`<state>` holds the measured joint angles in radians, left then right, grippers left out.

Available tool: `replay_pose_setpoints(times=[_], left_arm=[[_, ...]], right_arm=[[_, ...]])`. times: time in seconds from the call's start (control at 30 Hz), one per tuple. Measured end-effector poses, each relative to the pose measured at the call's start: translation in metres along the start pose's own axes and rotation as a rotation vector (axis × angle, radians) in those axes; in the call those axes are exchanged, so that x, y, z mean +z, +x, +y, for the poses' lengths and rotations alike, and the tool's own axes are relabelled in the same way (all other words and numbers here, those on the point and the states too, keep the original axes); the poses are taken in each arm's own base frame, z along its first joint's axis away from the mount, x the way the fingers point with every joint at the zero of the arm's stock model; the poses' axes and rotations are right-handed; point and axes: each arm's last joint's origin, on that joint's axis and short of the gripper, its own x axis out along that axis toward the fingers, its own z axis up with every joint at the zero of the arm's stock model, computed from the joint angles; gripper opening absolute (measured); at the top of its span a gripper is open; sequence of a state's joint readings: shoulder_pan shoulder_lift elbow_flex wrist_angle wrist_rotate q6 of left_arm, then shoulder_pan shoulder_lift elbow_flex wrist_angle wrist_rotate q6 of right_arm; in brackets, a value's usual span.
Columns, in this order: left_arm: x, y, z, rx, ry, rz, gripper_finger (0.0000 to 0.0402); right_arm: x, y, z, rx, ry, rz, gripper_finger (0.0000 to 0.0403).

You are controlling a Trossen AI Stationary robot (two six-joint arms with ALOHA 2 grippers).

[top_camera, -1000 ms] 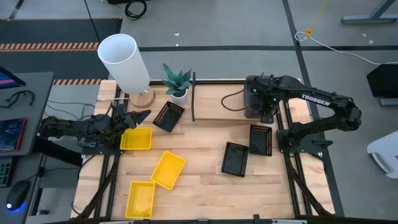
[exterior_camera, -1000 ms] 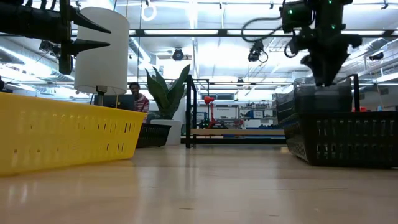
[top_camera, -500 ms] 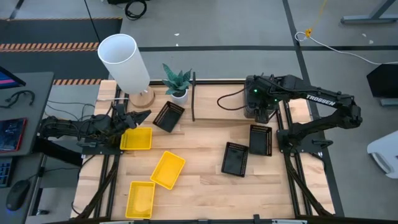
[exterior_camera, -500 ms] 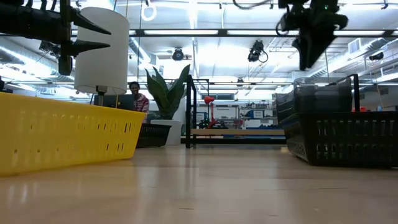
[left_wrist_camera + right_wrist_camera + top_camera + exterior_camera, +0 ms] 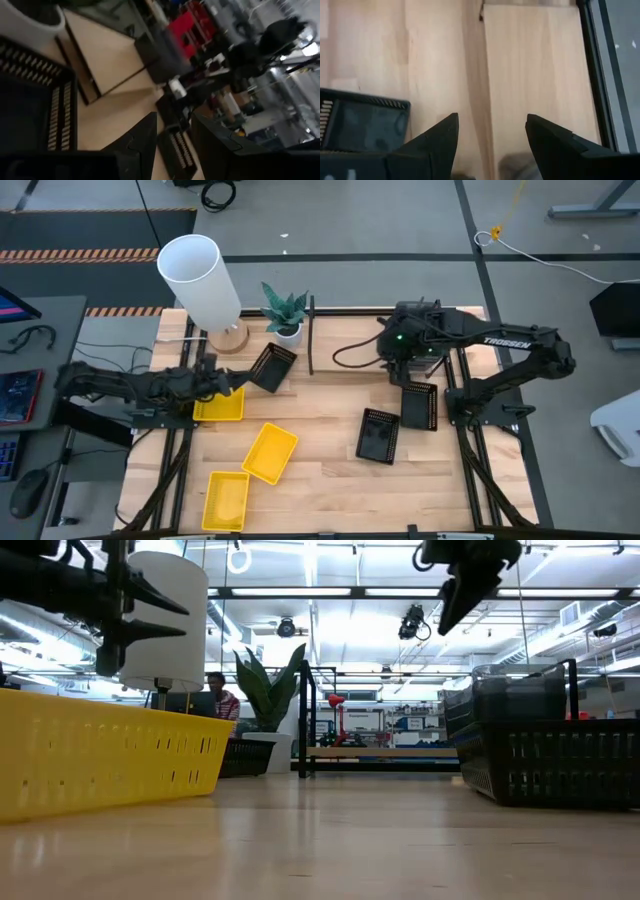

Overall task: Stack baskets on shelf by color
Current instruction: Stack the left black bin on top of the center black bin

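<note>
Three yellow baskets lie flat on the left half of the table [image 5: 219, 404], [image 5: 270, 452], [image 5: 227, 500]. One black perforated basket [image 5: 271, 367] lies by the plant, and two more [image 5: 379, 435], [image 5: 419, 405] lie flat to the right. The dark grey baskets [image 5: 510, 700] stand stacked at the shelf's right end; my right arm covers most of them in the high view. The shelf [image 5: 350, 360] spans the far side. My left gripper [image 5: 238, 378] hovers open between the far yellow basket and the black one. My right gripper [image 5: 465, 585] is open, high above the shelf.
A white lamp shade [image 5: 200, 280] and a small potted plant [image 5: 285, 313] stand at the far left. The shelf's upright post [image 5: 311, 335] rises beside the plant. Bare wood lies in the table's middle [image 5: 320, 415]. A person [image 5: 218, 692] sits in the room behind.
My right gripper has risen off the dark grey stack and swung toward the table's left, tipping as it went; the stack stayed where it was. My left gripper has moved a little toward the table's right, nearer the black basket.
</note>
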<state>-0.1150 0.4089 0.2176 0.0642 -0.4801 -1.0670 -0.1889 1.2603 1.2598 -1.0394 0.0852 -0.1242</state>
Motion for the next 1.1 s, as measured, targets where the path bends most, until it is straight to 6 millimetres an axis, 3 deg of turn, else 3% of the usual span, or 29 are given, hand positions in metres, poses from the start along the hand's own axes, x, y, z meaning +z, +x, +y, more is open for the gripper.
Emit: replay_pose_setpoints(times=[0.3,0.63,0.93,1.1], left_arm=[[-0.009,0.010,0.002,0.030,0.003,0.097,0.0130],[-0.002,0.015,-0.018,0.221,0.147,0.231,0.0130],[-0.002,0.027,-0.035,0.298,0.248,0.362,0.0130],[-0.009,0.036,-0.033,0.360,0.273,0.399,0.0132]], right_arm=[[0.011,0.010,0.018,0.034,-0.056,-0.028,0.0236],[0.019,0.012,0.028,0.055,0.009,-0.094,0.0236],[0.030,-0.002,0.029,0.028,0.009,-0.160,0.0236],[0.033,-0.006,0.029,0.027,0.019,-0.175,0.0236]])
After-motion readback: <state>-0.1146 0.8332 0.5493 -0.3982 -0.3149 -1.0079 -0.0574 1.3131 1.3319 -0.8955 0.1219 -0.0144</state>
